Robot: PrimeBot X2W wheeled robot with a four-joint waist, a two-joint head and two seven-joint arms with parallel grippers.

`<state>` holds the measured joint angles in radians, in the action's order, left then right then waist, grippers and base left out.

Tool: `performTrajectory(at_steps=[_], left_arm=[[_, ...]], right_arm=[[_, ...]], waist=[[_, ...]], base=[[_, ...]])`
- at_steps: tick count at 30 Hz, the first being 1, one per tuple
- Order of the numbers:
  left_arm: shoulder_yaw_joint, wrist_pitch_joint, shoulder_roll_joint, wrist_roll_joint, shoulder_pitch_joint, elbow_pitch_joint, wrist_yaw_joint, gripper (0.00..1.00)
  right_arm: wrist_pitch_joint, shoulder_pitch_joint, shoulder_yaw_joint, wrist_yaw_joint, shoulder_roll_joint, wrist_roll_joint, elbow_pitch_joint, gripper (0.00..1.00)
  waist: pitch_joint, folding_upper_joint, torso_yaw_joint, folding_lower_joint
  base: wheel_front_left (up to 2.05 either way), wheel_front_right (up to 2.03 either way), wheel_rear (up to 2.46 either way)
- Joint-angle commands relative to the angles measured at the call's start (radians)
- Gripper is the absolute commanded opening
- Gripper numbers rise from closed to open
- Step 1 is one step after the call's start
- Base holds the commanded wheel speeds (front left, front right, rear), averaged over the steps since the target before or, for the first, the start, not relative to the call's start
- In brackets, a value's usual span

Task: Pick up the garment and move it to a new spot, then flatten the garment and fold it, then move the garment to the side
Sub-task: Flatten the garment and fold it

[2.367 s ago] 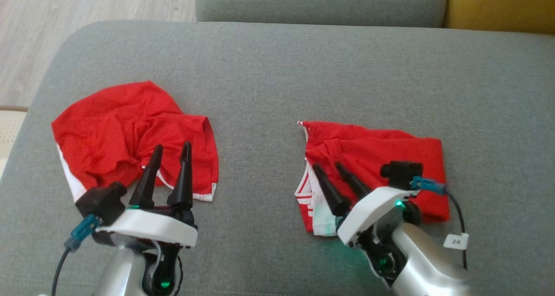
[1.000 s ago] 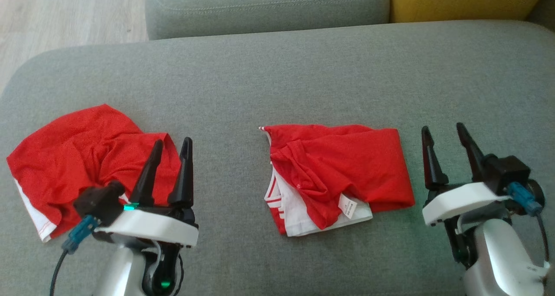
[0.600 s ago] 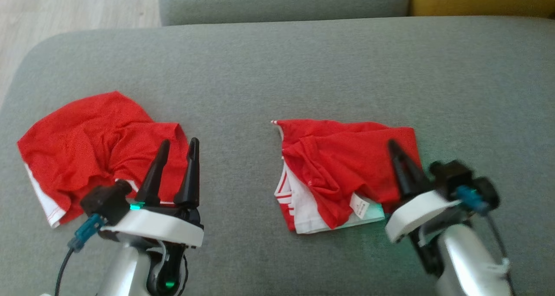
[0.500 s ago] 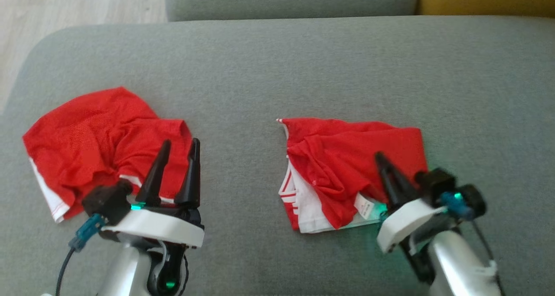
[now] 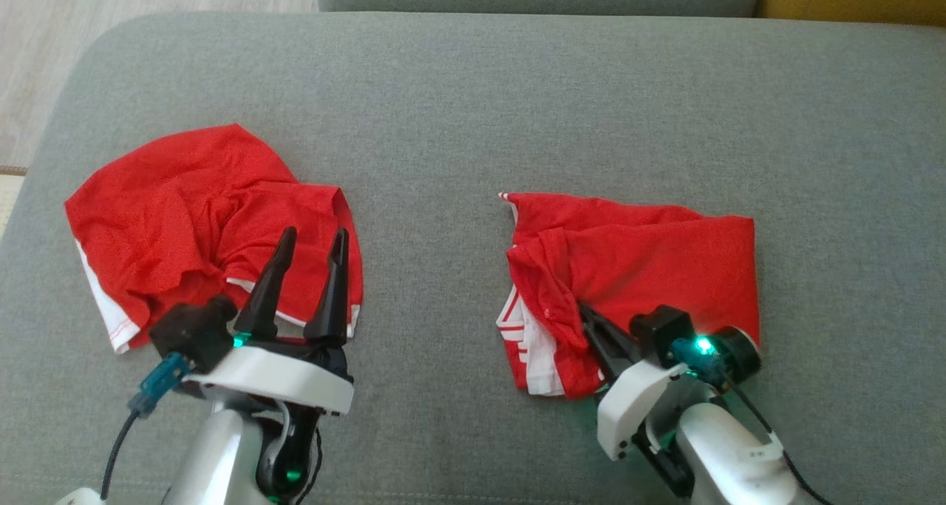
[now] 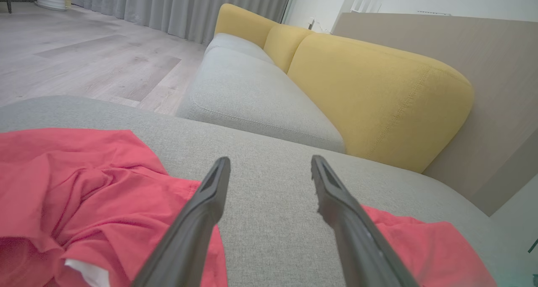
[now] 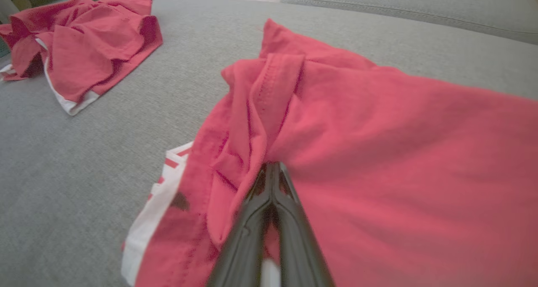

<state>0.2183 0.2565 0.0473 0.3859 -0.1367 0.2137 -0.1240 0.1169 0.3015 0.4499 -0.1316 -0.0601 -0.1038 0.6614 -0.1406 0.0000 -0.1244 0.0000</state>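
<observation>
Pinching near fold: right gripper (image 5: 587, 316) clenched on folded red garment (image 5: 658, 261), right of centre on grey sofa seat (image 5: 458, 106). Low edge grip likely suits sliding it aside. Left gripper (image 5: 315, 235) released, hovering over crumpled red garment (image 5: 185, 202), holding nothing.

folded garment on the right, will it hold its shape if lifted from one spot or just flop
Likely floppy: the folded garment is thin cloth, creased and bunched where the right hand pinches it. Lifted from that spot, its layers would probably sag and unfold. It looks light and may drag on the textured cushion.
</observation>
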Motion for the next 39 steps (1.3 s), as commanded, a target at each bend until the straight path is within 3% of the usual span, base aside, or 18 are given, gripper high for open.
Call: performTrajectory(at_steps=[1, 17, 26, 34, 35, 36, 39], left_arm=[[-0.025, 0.005, 0.003, 0.007, -0.050, -0.033, -0.005, 1.00], [-0.023, 0.005, 0.003, 0.021, -0.052, -0.023, -0.006, 1.00], [-0.044, 0.005, 0.003, 0.013, -0.035, -0.027, -0.006, 1.00], [-0.042, 0.005, 0.003, 0.021, -0.016, -0.035, -0.006, 1.00], [-0.038, 0.005, 0.003, 0.012, -0.015, -0.036, -0.006, 1.00], [-0.034, 0.005, 0.003, 0.005, -0.013, -0.037, -0.006, 1.00], [-0.031, 0.005, 0.003, 0.002, -0.004, -0.036, -0.005, 1.00]], right_arm=[[0.018, 0.030, 0.038, 0.001, 0.010, -0.016, -0.021, 0.00], [0.021, 0.075, 0.213, 0.001, 0.010, -0.164, 0.001, 0.00], [0.083, 0.117, 0.100, 0.001, 0.010, -0.196, -0.030, 0.00], [0.104, 0.104, -0.130, 0.001, -0.023, -0.061, -0.136, 0.00], [0.106, 0.095, -0.164, 0.001, -0.032, -0.021, -0.155, 0.90], [0.108, 0.080, -0.202, 0.001, -0.029, 0.001, -0.176, 1.00], [0.110, 0.026, -0.279, 0.001, -0.015, 0.040, -0.240, 1.00]], waist=[[-0.002, 0.0000, 0.000, 0.0000], [0.007, 0.0000, 0.012, 0.0000], [0.041, 0.0000, 0.050, 0.0000], [0.077, 0.0000, 0.093, 0.0000], [0.080, 0.0000, 0.096, 0.0000], [0.082, 0.0000, 0.098, 0.0000], [0.088, 0.0000, 0.107, 0.0000]], base=[[0.00, 0.00, 0.00], [0.00, 0.00, 0.00], [0.00, 0.00, 0.00], [0.00, 0.00, 0.00], [0.00, 0.00, 0.00], [0.00, 0.00, 0.00], [0.00, 0.00, 0.00]])
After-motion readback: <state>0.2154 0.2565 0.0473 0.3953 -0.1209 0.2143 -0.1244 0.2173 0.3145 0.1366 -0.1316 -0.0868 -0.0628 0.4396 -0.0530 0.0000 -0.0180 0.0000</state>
